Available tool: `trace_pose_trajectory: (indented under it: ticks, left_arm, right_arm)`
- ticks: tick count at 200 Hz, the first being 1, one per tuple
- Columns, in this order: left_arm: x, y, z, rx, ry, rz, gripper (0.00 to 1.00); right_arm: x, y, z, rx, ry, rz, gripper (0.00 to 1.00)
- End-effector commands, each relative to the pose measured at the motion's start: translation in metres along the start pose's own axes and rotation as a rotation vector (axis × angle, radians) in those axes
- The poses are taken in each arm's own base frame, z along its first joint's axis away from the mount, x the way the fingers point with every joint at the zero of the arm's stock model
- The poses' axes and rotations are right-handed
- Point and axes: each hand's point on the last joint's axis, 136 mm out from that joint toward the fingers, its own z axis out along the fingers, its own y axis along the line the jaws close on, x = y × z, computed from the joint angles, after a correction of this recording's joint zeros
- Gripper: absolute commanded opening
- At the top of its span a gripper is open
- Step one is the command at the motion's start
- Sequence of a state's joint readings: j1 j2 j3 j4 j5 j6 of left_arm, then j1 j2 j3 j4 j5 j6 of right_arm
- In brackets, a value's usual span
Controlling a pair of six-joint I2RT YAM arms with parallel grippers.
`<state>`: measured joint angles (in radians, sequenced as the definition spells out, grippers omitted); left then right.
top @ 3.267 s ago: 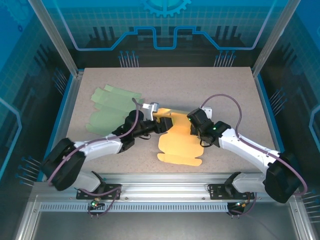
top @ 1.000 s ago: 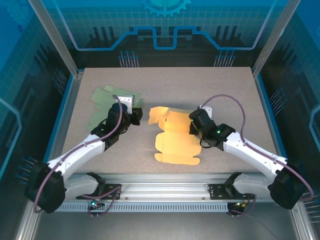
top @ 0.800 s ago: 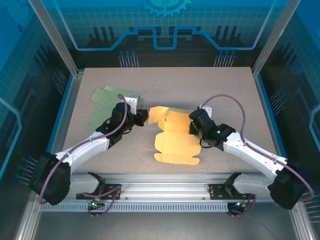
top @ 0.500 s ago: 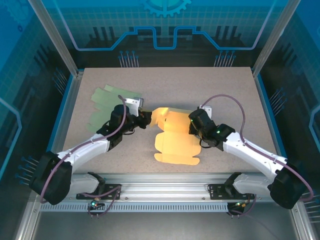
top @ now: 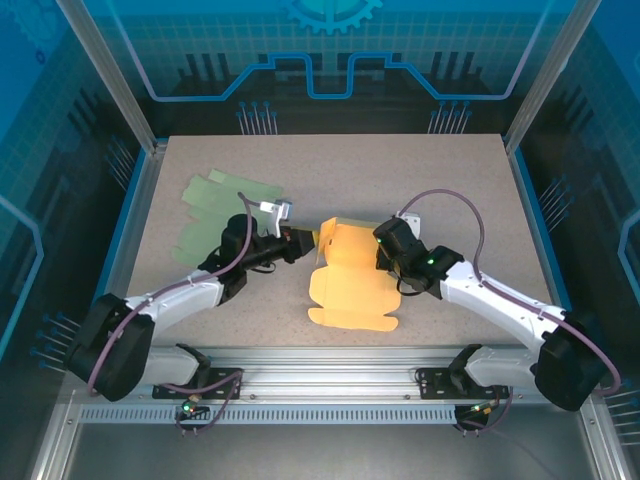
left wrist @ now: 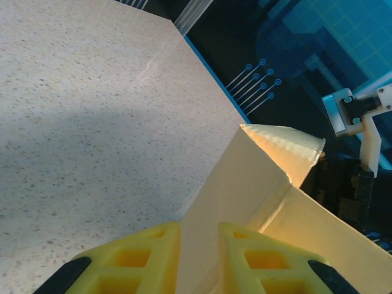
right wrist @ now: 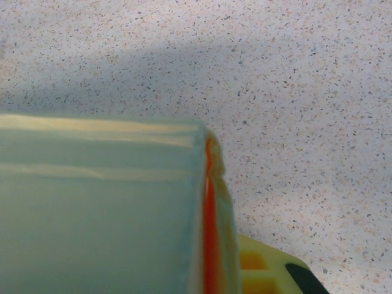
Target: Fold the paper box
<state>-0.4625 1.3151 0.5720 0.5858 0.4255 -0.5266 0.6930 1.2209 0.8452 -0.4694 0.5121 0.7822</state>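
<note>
The yellow paper box (top: 350,295) is held partly folded above the middle of the table (top: 450,180), with its far-left flap (left wrist: 245,177) raised. That flap is not yet pinched by the left gripper (left wrist: 199,236), whose jaws are still part open at the card, and the right edge is clamped by the closed right gripper (top: 386,252). The flap is best swung upright along its crease rather than dragged. The right-hand grip is best used as an anchor, so that the sheet is neither slid nor torn.

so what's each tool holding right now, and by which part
The left tool holds nothing yet, its jaws part open at the raised flap of the yellow paper box. The right tool looks shut on its right edge.
</note>
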Motion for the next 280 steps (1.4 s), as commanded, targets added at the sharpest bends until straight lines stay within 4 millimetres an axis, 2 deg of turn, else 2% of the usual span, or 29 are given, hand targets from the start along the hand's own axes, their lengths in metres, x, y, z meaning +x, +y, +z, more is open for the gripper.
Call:
trace_pose_trajectory:
  ticks: [1, 28, 54, 102, 159, 178, 224, 229, 280]
  left_arm:
    - [0.004, -0.011, 0.005, 0.111, 0.001, -0.062, 0.24]
    - [0.007, -0.012, 0.010, 0.166, -0.011, -0.109, 0.25]
    - [0.013, -0.008, 0.012, 0.165, 0.002, -0.104, 0.29]
    - [0.017, -0.011, 0.000, 0.124, 0.028, -0.022, 0.39]
    - [0.025, -0.016, -0.006, 0.115, 0.056, 0.002, 0.41]
    - [0.027, -0.012, -0.005, 0.092, 0.062, 0.019, 0.42]
    - [0.021, -0.022, 0.005, 0.066, 0.053, 0.187, 0.46]
    - [0.020, -0.023, 0.007, 0.056, 0.054, 0.213, 0.46]
    - [0.013, -0.020, 0.014, -0.047, 0.032, 0.350, 0.46]
  right_arm:
    - [-0.011, 0.014, -0.004, -0.048, -0.021, 0.026, 0.00]
    - [-0.011, 0.015, -0.003, -0.053, -0.016, 0.030, 0.00]
    - [-0.010, 0.012, -0.004, -0.047, -0.012, 0.028, 0.00]
    - [-0.013, 0.010, -0.007, -0.047, -0.023, 0.042, 0.00]
    - [-0.012, 0.010, -0.004, -0.042, -0.015, 0.035, 0.00]
    - [-0.011, 0.012, -0.003, -0.051, -0.009, 0.034, 0.00]
    - [-0.009, 0.019, -0.001, -0.083, 0.004, 0.026, 0.00]
    - [-0.019, 0.026, -0.006, -0.102, -0.014, 0.035, 0.00]
    - [-0.019, 0.028, -0.006, -0.115, -0.011, 0.031, 0.00]
